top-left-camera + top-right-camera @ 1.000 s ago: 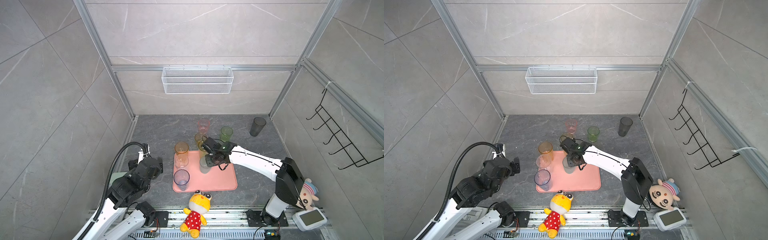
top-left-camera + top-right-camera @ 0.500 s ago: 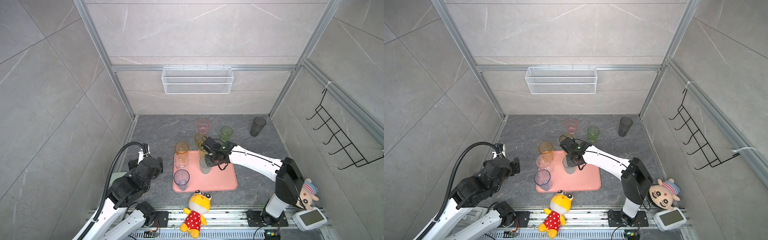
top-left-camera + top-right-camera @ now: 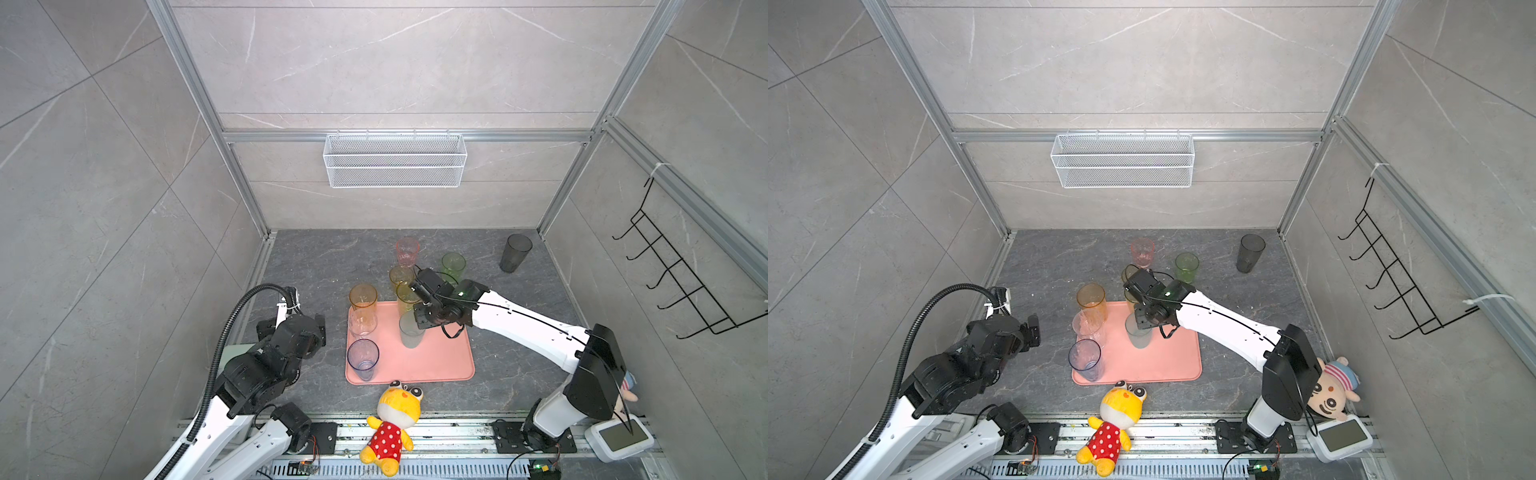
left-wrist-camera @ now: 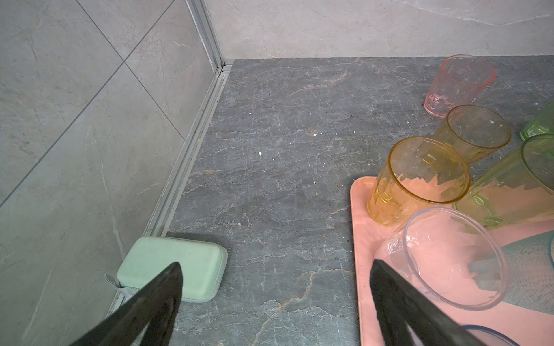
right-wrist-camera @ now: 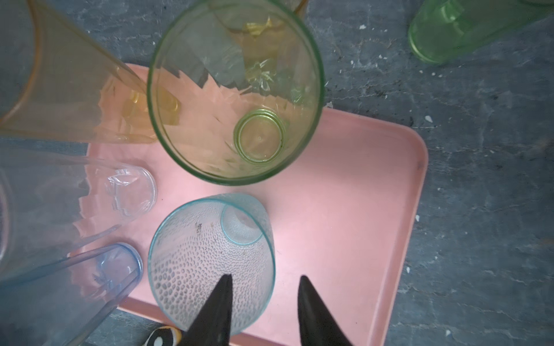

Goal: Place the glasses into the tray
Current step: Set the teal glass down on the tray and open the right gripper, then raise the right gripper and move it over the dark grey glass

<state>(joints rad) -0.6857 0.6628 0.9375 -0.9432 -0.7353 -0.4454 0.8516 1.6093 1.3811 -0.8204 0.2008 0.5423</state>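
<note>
On the salmon-pink rectangular plastic tray (image 3: 436, 361), right jaws, parted astride the rim of the dotted teal plastic tumbler (image 5: 207, 257), should rise straight up; left jaws gape.

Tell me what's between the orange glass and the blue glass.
The clear glass stands between the orange glass and the blue glass; both top views show it.

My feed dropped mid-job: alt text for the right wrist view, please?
The right gripper, jaws open, straddles the rim of the teal dimpled tumbler standing on the pink tray. A tall yellow-green tumbler stands beside it on the tray; a green tumbler stands off it.
</note>
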